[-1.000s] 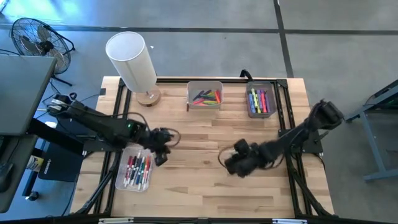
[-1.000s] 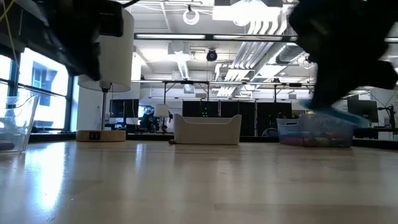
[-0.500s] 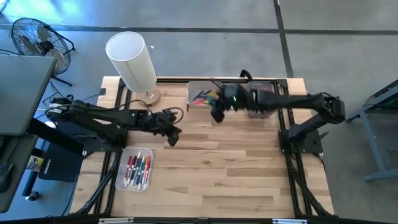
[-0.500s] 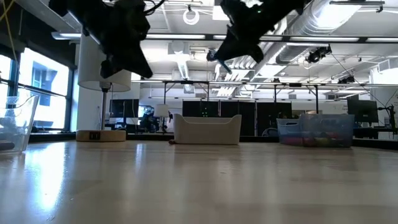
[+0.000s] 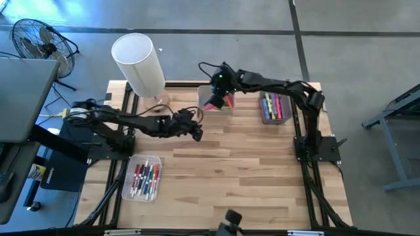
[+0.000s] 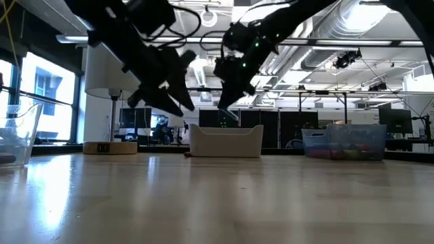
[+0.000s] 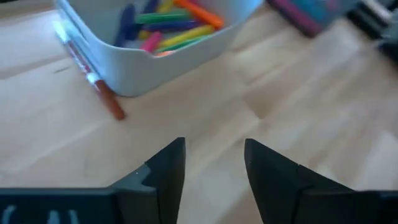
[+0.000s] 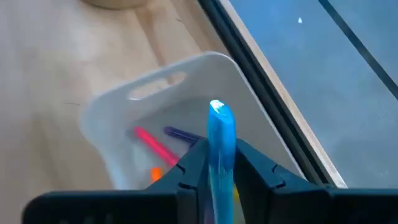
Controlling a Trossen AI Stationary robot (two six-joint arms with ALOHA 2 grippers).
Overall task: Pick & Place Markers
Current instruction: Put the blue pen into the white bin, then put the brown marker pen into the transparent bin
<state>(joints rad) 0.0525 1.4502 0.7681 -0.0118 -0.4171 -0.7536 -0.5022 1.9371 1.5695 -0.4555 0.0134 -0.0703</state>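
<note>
My right gripper point(image 8: 221, 163) is over the white middle bin point(image 5: 216, 103) at the table's far edge, shut on a blue marker point(image 8: 220, 134). Pink, purple and other markers point(image 8: 153, 144) lie in that bin. My left gripper point(image 7: 214, 157) hovers open above bare wood just near of the same bin point(image 7: 163, 59), with nothing between its fingers. A red marker point(image 7: 104, 98) lies flat on the table against the bin's outer wall. In the low view the left gripper point(image 6: 178, 102) and the right gripper point(image 6: 227, 102) hang above the bin point(image 6: 226, 141). My right gripper pinches the blue marker's barrel point(image 8: 220, 155) between its two fingers. The marker runs along the fingers, and its free end point(image 8: 216, 109) sticks out past the fingertips. The fingers slant down from the table's right. The marker is lifted clear above the middle bin.
A second bin of markers point(image 5: 275, 106) stands at the far right, and a clear bin of red and other markers point(image 5: 141, 177) at the near left. A white cylindrical lamp point(image 5: 139, 62) on a wooden foot stands at the far left corner.
My right gripper has swept with the blue marker from the table's near middle to the far edge, rising, and now hangs over the middle bin. My left gripper has gone from over the near-left bin toward the table's middle and far side, close to the middle bin.
</note>
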